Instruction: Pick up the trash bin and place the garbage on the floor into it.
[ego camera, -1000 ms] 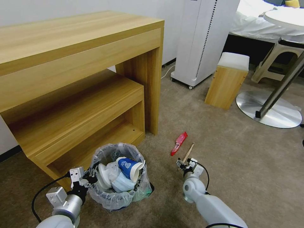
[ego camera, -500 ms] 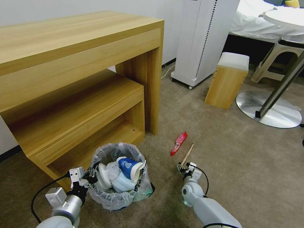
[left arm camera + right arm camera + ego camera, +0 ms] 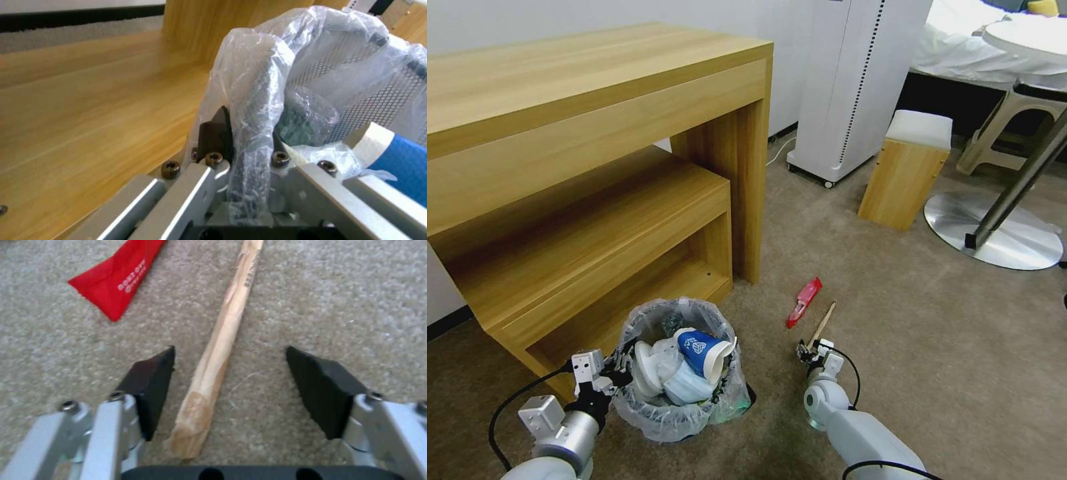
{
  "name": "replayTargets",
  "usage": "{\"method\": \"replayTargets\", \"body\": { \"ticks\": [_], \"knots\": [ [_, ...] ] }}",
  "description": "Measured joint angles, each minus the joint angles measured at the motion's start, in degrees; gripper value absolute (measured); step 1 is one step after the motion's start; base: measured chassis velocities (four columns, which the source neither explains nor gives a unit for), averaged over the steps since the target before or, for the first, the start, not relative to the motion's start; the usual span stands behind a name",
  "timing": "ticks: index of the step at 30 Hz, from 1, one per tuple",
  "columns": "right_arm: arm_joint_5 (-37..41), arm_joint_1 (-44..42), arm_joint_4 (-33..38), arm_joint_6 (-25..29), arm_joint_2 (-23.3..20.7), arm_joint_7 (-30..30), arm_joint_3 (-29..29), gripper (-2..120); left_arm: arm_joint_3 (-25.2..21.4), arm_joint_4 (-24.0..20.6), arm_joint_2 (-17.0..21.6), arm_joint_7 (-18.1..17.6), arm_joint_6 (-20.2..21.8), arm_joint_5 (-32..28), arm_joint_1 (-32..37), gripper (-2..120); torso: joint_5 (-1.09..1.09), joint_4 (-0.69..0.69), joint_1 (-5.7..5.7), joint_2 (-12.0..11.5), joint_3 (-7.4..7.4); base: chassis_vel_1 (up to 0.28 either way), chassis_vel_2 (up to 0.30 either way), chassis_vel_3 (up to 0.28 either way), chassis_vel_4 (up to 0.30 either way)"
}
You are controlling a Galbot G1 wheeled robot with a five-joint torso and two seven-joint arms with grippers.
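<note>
Right now the trash bin (image 3: 677,373) sits on the carpet (image 3: 947,347) at about 7 o'clock in the head view, just in front of the lower shelf of the wooden desk (image 3: 594,167). Clear liner (image 3: 267,66) drapes over the rim; black mesh wall visible through it in the left wrist view. Inside: blue-white cup (image 3: 700,351) on top, pale blue mask (image 3: 684,387) under it, white items beside those at 9 o'clock.

Left gripper (image 3: 617,370) is at the bin's 9 o'clock rim, clamped on the rim and the liner; left wrist view shows a black pad (image 3: 216,135) pressed against the bagged rim.

Wooden stick (image 3: 822,323) lies on the carpet at 3 o'clock from the bin, well apart from it. Red wrapper (image 3: 804,302) is just beside the stick, at its 10 o'clock, not touching.

Right gripper (image 3: 229,390) is down at the stick's near end, jaws spread wide, one pad (image 3: 151,383) on each side of the stick, gaps on both sides, nothing held. Cannot tell whether the pads touch the carpet.

Farther out: small wooden stool (image 3: 906,170) at 1 o'clock, white tower unit (image 3: 854,87) at 12, round metal table base (image 3: 994,233) at 2.
</note>
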Motion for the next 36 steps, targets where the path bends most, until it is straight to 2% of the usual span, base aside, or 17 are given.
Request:
{"method": "replayTargets", "body": {
  "ticks": [2,3,9,10,14,18,22,25,26,29,30,33,34,36],
  "knots": [
    [-0.8,-0.1,-1.3,0.6,0.0,-1.1,0.3,43,0.4,-0.6,-0.1,0.0,0.0,0.0,0.2,2,-0.03,-0.02,0.0,0.0,0.0,0.0,0.0,0.0,0.0],
    [-0.8,-0.1,-1.3,0.6,0.0,-1.1,0.3,43,0.4,-0.6,-0.1,0.0,0.0,0.0,0.2,2,-0.03,-0.02,0.0,0.0,0.0,0.0,0.0,0.0,0.0],
    [-2.4,-0.1,-2.9,1.5,0.0,-2.5,0.6,22,0.5,-0.8,-0.1,0.0,0.0,0.1,0.4,2,-0.02,-0.02,0.0,0.0,0.0,0.0,0.0,0.0,0.0],
    [-2.4,-0.1,-2.9,1.5,0.0,-2.5,0.6,22,0.5,-0.8,-0.1,0.0,0.0,0.1,0.4,2,-0.02,-0.02,0.0,0.0,0.0,0.0,0.0,0.0,0.0],
    [-3.9,-0.2,-3.8,2.3,-0.1,-3.4,0.6,2,0.6,-0.9,-0.3,0.1,-0.1,0.1,0.4,2,0.0,-0.01,0.0,0.0,0.01,0.0,0.0,0.0,0.0],
    [-4.4,-0.3,-3.8,2.6,-0.2,-3.8,0.6,0,0.6,-0.9,-0.3,0.1,-0.2,0.1,0.4,2,0.01,0.0,0.0,0.0,0.01,0.0,0.0,0.0,0.0],
    [-4.4,-2.0,-0.4,3.9,-1.5,-6.4,0.3,0,0.3,-0.5,0.0,0.1,-0.2,-0.1,0.0,2,0.07,0.02,0.0,0.0,0.03,0.0,0.0,0.0,0.0],
    [-2.5,-4.4,7.2,6.6,-5.1,-9.9,0.6,0,0.0,0.7,0.2,0.1,-0.2,-0.1,-0.5,2,0.04,0.02,0.0,0.0,0.02,0.0,0.0,0.0,0.0],
    [-2.5,-4.4,7.2,6.6,-5.1,-9.9,0.6,0,0.0,0.7,0.2,0.1,-0.2,-0.1,-0.5,2,0.04,0.02,0.0,0.0,0.02,0.0,0.0,0.0,0.0],
    [-1.0,-7.5,18.7,8.3,-11.7,-11.8,1.7,0,0.0,2.2,0.0,0.1,-0.3,0.0,-1.3,2,0.02,0.01,0.0,0.0,0.02,0.0,0.0,0.0,0.0],
    [-1.0,-7.5,18.7,8.3,-11.7,-11.8,1.7,0,0.0,2.2,0.0,0.1,-0.3,0.0,-1.3,2,0.02,0.01,0.0,0.0,0.02,0.0,0.0,0.0,0.0],
    [-1.6,-10.0,28.4,9.1,-17.4,-12.3,2.5,0,-0.1,3.3,-0.4,0.1,-0.3,0.3,-1.8,2,0.01,-0.01,0.0,0.0,0.01,0.0,0.0,0.0,0.0],
    [-1.6,-10.0,28.4,9.1,-17.4,-12.3,2.5,0,-0.1,3.3,-0.4,0.1,-0.3,0.3,-1.8,2,0.01,-0.01,0.0,0.0,0.01,0.0,0.0,0.0,0.0],
    [-3.1,-10.9,33.5,9.5,-20.3,-12.7,2.5,0,0.0,3.7,-0.7,0.1,-0.4,0.6,-1.9,2,0.01,-0.01,0.0,0.0,0.01,0.0,0.0,0.0,0.0]
  ]
}}
